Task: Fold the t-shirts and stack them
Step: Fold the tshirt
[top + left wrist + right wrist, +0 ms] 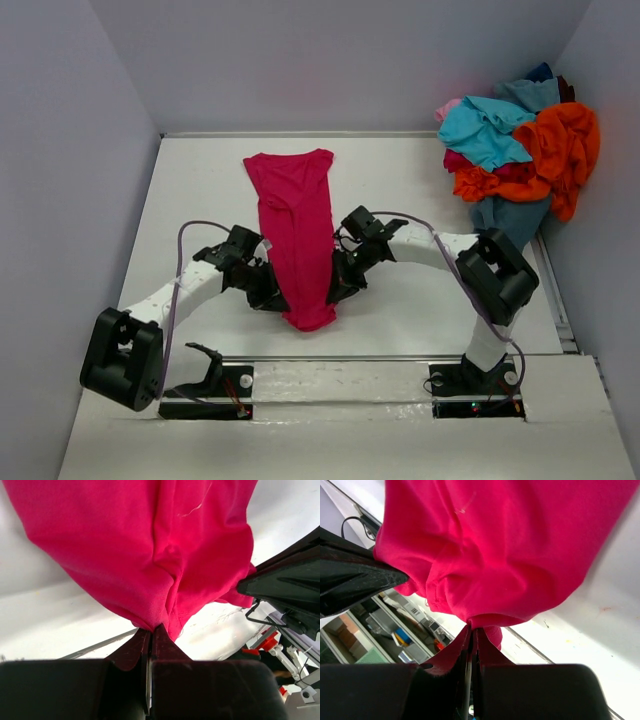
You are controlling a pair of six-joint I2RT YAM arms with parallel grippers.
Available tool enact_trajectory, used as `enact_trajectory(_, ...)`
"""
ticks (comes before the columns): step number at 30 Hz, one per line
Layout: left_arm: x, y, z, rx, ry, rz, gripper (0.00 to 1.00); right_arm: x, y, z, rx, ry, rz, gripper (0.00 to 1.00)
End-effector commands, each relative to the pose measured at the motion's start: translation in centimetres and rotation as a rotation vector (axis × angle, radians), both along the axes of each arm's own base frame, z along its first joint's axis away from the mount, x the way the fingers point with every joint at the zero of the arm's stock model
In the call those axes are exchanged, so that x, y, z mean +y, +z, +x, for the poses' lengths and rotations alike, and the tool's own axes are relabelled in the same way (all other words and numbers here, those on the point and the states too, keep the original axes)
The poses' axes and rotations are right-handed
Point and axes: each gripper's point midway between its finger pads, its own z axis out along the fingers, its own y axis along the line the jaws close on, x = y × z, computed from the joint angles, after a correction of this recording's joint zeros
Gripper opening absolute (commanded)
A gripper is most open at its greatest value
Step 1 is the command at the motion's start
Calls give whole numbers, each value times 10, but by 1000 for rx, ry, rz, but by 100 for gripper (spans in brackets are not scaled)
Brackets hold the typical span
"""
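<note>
Across the middle of the worktop [200, 200], the crimson t-shirt [293, 215] stretches lengthwise, near end lifted. Left hand [151, 628] and right hand [471, 628] each pinch that near edge; more t-shirts [520, 150] sit heaped far right.

Bright, even light; soft shadows; blurred dark foreground in wrist views

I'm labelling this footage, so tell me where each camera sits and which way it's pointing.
Top external: above and behind the bases, looking down on the white table; both arms show, left gripper and right gripper pinching a crimson-magenta cloth t-shirt; heap of orange and turquoise cloth shirts far right.
Left wrist: on the left arm, facing along its shut gripper into the t-shirt; right gripper at right edge.
Right wrist: mirrored; left gripper at left edge.
Shared: every view shows the t-shirt.
</note>
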Motion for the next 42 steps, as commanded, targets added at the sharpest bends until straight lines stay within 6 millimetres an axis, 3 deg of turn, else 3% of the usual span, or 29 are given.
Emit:
enact_trajectory(1,-8,17,24,-75,-25,0,6,9,10,12,-47,24,-6,7)
enact_trajectory(13,7,30,74,-141,26,25,6,14,25,49,-119,4,-27,7)
enact_trajectory(25,10,35,119,-177,52,31,6,9,49,124,-199,-78,-17,7)
enact_trajectory(35,12,42,156,-204,78,33,6,6,51,173,-207,-113,-20,7)
enact_trajectory(42,24,45,180,-218,120,51,6,7,49,189,-202,-122,-14,7)
